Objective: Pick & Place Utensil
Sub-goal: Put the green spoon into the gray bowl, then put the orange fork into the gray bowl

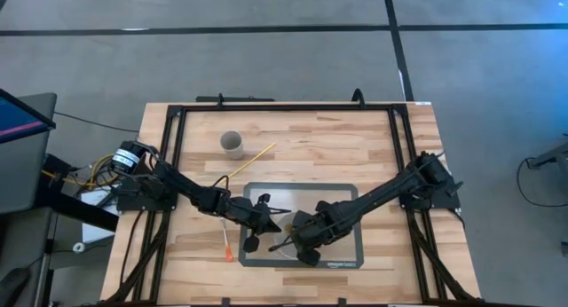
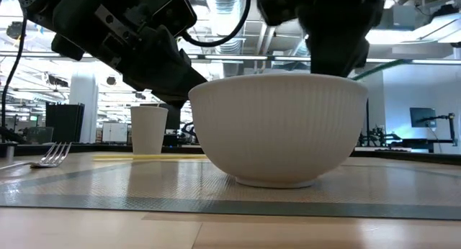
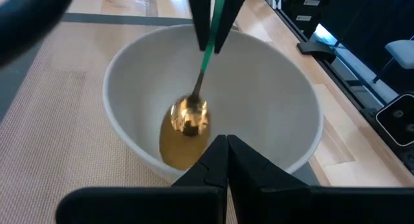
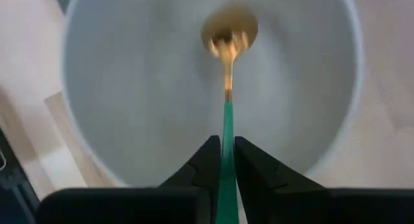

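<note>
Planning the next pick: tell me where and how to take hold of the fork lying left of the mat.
Grip the fork across the middle of its slim handle, coming straight down from above. It lies flat on the table beside the mat, tines low, so only a top-down pinch fits. The left tool, shut near the bowl, is closer; the right tool holds the spoon.

White bowl, green-and-gold spoon

A ribbed white bowl point(image 2: 279, 127) is sitting on a grey woven mat point(image 1: 342, 193); the spoon point(image 4: 228, 68) is showing a gold head and green handle, between black fingers point(image 4: 199, 166).
</note>
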{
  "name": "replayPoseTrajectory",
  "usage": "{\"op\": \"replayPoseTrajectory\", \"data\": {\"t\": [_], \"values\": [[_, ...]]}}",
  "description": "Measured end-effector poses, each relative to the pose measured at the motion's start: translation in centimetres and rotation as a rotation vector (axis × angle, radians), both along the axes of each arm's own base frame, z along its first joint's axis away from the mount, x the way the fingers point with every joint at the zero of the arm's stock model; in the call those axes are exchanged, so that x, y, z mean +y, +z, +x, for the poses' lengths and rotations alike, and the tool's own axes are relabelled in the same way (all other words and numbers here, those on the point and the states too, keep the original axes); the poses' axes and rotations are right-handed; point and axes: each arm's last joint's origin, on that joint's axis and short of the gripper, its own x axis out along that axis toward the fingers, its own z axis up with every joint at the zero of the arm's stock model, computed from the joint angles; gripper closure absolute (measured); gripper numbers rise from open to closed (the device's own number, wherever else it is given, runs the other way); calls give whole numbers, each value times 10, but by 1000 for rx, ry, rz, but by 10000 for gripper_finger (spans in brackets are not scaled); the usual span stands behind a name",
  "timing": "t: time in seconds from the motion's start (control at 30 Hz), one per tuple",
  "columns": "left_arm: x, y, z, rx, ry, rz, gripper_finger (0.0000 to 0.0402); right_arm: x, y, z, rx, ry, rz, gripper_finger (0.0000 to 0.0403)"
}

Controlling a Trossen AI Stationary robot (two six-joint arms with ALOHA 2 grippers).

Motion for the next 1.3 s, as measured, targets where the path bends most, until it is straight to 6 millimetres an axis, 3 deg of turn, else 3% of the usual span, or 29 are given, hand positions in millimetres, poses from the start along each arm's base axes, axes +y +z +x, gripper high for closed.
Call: {"op": "replayPoseTrajectory", "data": {"t": [0.8, 1.07, 1.3], "values": [[0, 2, 0, -8, 1, -2, 398, -24, 2, 8, 19, 15, 9, 347], [3, 38, -6, -148, -28, 29, 377, -28, 28, 11, 45, 69, -46, 347], [11, 75, -28, -147, -5, 15, 328, -26, 65, 3, 43, 146, -299, 347]]}}
